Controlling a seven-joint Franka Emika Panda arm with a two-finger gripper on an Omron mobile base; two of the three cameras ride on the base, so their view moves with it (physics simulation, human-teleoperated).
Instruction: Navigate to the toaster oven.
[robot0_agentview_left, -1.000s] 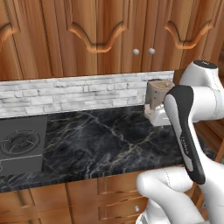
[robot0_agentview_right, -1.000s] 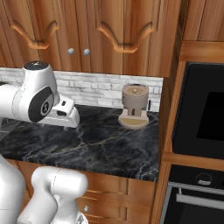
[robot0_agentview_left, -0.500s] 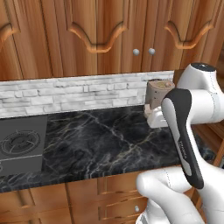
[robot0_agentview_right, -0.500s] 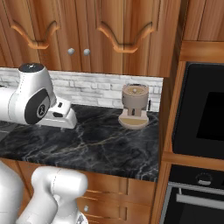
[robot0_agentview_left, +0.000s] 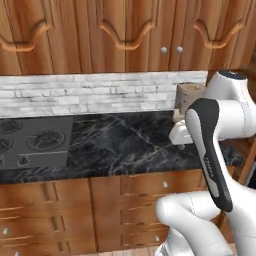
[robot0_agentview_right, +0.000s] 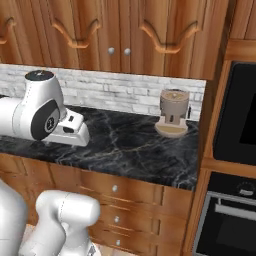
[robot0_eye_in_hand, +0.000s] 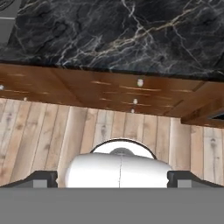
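One glossy, veined black counter (robot0_agentview_right: 130, 145).

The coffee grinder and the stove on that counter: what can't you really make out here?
- Coffee grinder: in the left base view the white arm covers most of it.
- Stove: the left base view's left edge cuts it off.
- Wall oven: the right base view's right edge cuts it off.
- Hand: its fingertips barely show, so open or shut is unclear.

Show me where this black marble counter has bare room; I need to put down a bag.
The black marble counter is bare between the grey cooktop and the brown coffee grinder. It is crowded at the grinder's corner by the wall oven, and where the robot's white wrist hangs.
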